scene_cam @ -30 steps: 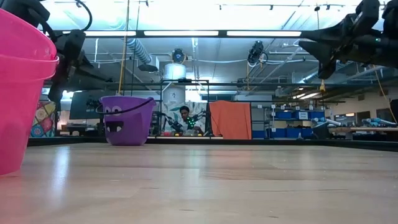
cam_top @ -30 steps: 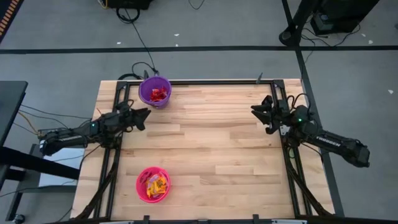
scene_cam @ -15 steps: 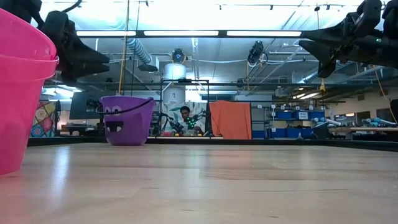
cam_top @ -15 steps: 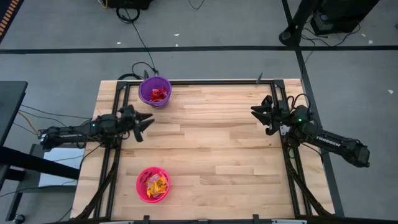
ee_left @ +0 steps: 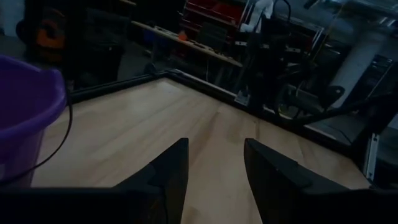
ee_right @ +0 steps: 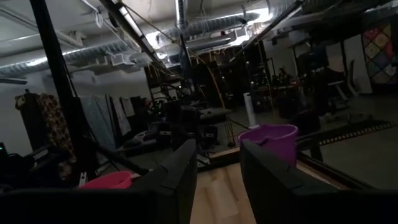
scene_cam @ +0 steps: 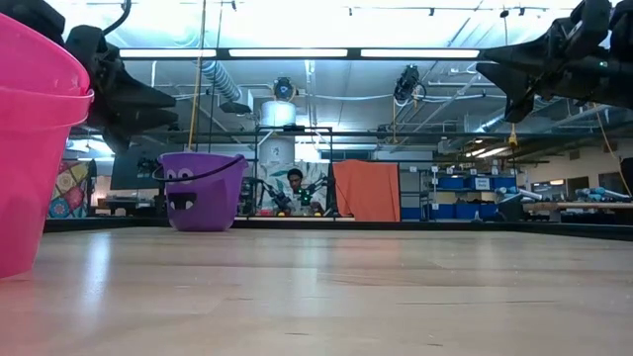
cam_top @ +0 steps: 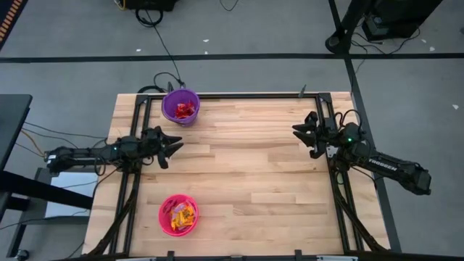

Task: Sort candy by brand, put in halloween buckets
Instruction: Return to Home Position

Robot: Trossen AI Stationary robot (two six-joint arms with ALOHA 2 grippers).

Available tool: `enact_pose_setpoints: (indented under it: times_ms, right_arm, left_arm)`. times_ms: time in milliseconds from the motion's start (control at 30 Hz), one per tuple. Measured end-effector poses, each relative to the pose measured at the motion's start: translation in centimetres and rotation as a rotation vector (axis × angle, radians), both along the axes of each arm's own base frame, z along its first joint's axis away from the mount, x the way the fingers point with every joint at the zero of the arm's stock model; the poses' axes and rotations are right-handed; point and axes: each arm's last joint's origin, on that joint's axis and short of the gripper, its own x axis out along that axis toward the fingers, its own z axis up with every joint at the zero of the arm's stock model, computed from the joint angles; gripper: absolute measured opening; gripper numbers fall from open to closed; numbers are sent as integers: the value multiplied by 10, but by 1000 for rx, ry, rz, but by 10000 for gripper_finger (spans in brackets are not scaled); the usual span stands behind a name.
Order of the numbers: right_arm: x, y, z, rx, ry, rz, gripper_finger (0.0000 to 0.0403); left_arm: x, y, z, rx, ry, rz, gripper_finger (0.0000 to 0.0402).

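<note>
The purple bucket (cam_top: 180, 106) stands on its base at the far left of the table with red candy (cam_top: 184, 111) inside. The pink bucket (cam_top: 178, 214) stands near the near edge and holds yellow and orange candy (cam_top: 182, 215). My left gripper (cam_top: 172, 148) hovers open over the table's left side, between the two buckets, with nothing in it. My right gripper (cam_top: 299, 133) hovers open at the right side, also holding nothing. The purple bucket (ee_left: 25, 118) shows beside the left fingers in the left wrist view. Both the purple bucket (ee_right: 273, 140) and the pink bucket (ee_right: 109, 180) show in the right wrist view.
Bare wooden tabletop (cam_top: 254, 174) spreads between the two arms. A black frame rail (cam_top: 239, 94) runs along the far edge, and cables lie behind the purple bucket. In the low view the pink bucket (scene_cam: 30, 148) stands close to the camera, and a person (scene_cam: 294, 188) sits far behind the table.
My left gripper has moved away from the purple bucket toward the table's near edge, with its arm swinging over the left side. It has stayed open. My right arm has kept still.
</note>
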Motion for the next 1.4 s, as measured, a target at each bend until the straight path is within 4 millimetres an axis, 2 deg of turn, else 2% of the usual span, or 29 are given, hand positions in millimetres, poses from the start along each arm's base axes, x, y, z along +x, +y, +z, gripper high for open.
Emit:
enact_pose_setpoints:
  times_ms: [267,433,567,733,933,1100,1233,1400]
  right_arm:
    - [0,0,0,-96,15,-16,133]
    - [2,1,-7,-125,87,33,133]
    - [2,0,-11,-87,127,4,133]
    - [2,-6,-17,76,151,-151,133]
    - [3,-4,-19,101,168,-225,133]
    - [6,-1,-28,141,252,-249,133]
    - [7,2,-30,109,275,-261,133]
    - [6,4,-43,133,413,-289,133]
  left_arm:
    - [0,-2,-3,-2,31,-16,161]
    - [0,-2,-1,-1,14,-12,161]
    - [0,-2,-2,-1,17,-12,161]
    - [0,-2,-2,-2,16,-12,161]
    - [0,-2,-2,-2,17,-12,161]
    - [0,-2,-2,-5,19,-12,161]
    - [0,-2,-2,-5,20,-12,161]
    - [0,-2,-2,-5,20,-12,161]
